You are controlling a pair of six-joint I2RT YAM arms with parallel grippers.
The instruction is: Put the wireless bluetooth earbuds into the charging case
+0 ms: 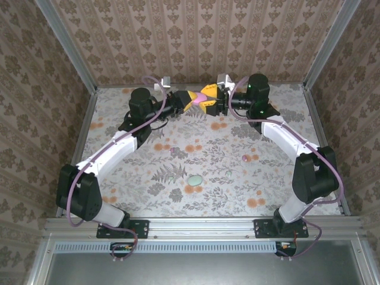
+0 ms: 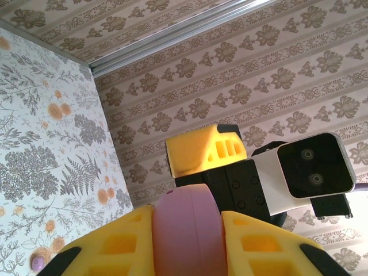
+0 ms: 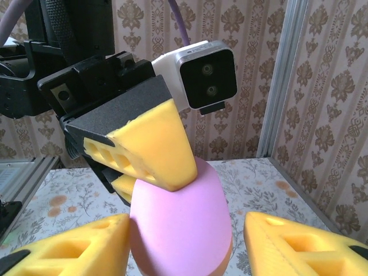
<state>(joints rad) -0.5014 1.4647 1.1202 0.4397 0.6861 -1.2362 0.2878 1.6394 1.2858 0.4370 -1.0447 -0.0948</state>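
Walls [image 1: 196,41]: patterned paper on three sides, rising behind both grippers.
Table [image 1: 119,196]: floral cloth, spread below the two grippers and back toward the arm bases.
Left arm [image 1: 113,151]: reaches from its base to the far middle of the table, wrist turned toward the other arm.
Right arm [image 1: 288,136]: reaches in from the opposite side, so the two wrists face each other tip to tip.
Left gripper [image 2: 187,218]: raised off the table, its yellow fingers [image 2: 115,247] pressed against both sides of the pink case and pinching it.
Right gripper [image 3: 187,224]: jaws spread to either side of the same case. One finger [image 3: 86,241] looks to touch the shell, and the other stands apart from it with a gap showing.
Wrist camera [image 3: 207,75]: the white box on the left wrist, just behind that gripper's fingers as seen from the right gripper.
Pink case [image 3: 178,218]: oval and closed, held level, with one end between the left gripper's fingertips and the other inside the right gripper's open span.
Mint case [image 1: 195,180]: lies flat on the table, well below the grippers and toward the bases, apart from both.
Pinkish earbud [image 1: 173,151]: lies on the table below the left gripper, on the base side, touching nothing.
Pale earbud [image 1: 245,157]: lies on the table below the right gripper, on the base side, well apart from the other bud. It is too small to make out its colour with certainty.
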